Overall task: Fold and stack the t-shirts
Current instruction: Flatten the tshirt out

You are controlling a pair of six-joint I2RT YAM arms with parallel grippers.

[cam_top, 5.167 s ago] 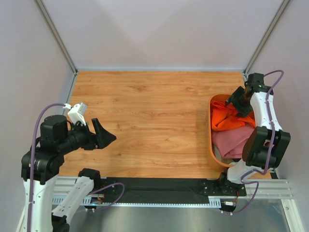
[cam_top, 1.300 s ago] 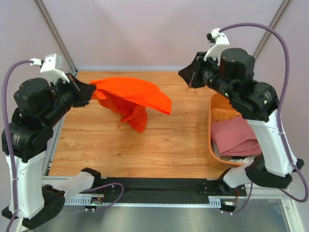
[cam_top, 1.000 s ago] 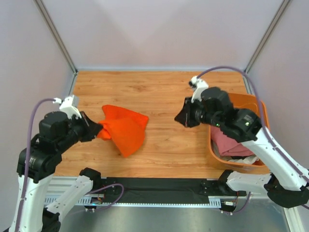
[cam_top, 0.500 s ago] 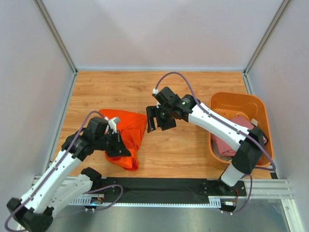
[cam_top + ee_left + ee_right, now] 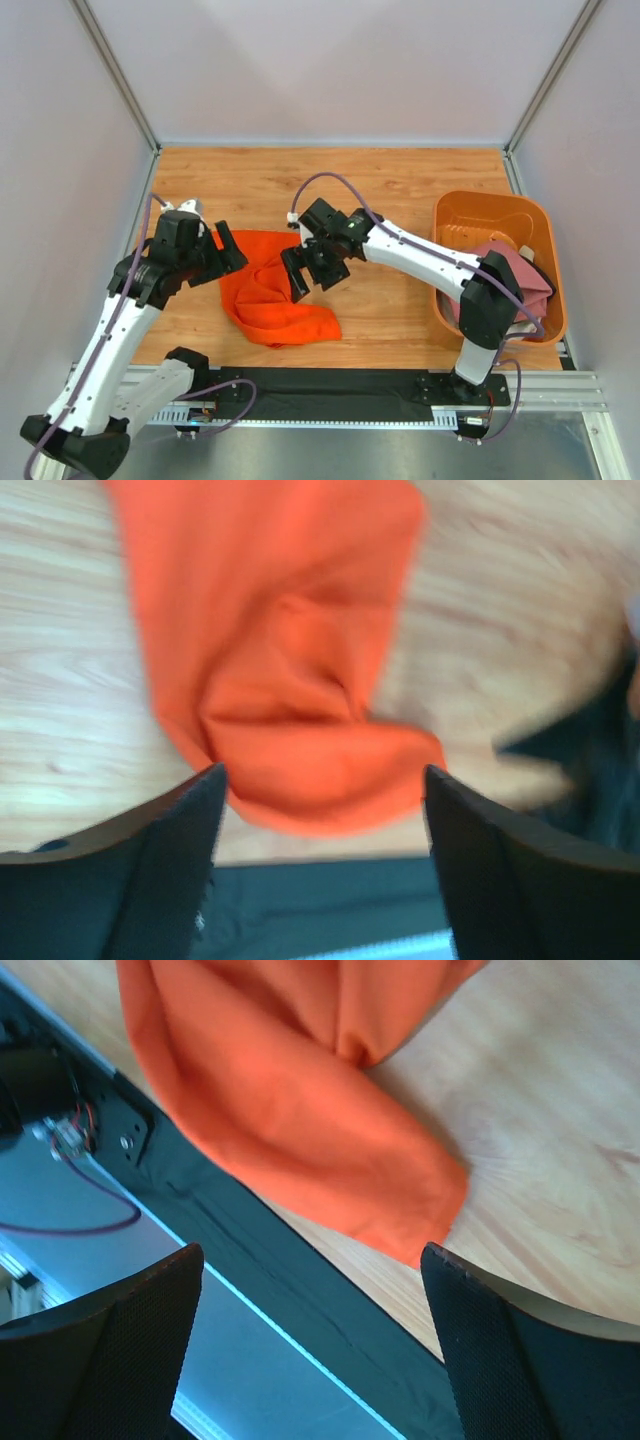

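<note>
**A:** Where does the orange shirt (image 5: 275, 300) lie?

**B:** In a heap on the surface (image 5: 400, 190), left of the middle and close to the near edge. The pink shirt (image 5: 510, 272) is in the tub (image 5: 495, 197) at the right edge.

**A:** And the robot's grip?

**B:** The left fingers (image 5: 130, 880) stand wide apart by the heap's left side with nothing between them. The right fingers (image 5: 110, 1360) are just as wide at its right side, and also empty.

**A:** So what could go wrong?

**B:** First, the shirt is bunched, with a twist through the middle (no sleeve or collar can be picked out in any view). If the robot pinches whatever ridge is nearest, it will likely take two layers at once. The cloth would then lift as a rope rather than open flat.

**A:** And the edge?

**B:** That is the second worry. The nearest lobe sits close to the rail (image 5: 330, 390) along the near edge. A pull toward that edge could drag it off the surface, where it might hang or snag.

**A:** Anything else?

**B:** The two pairs of fingers are near each other across one small heap. If both close in on the same fold, they could knock together. They could also tug the shirt opposite ways and tighten the twist.
</note>
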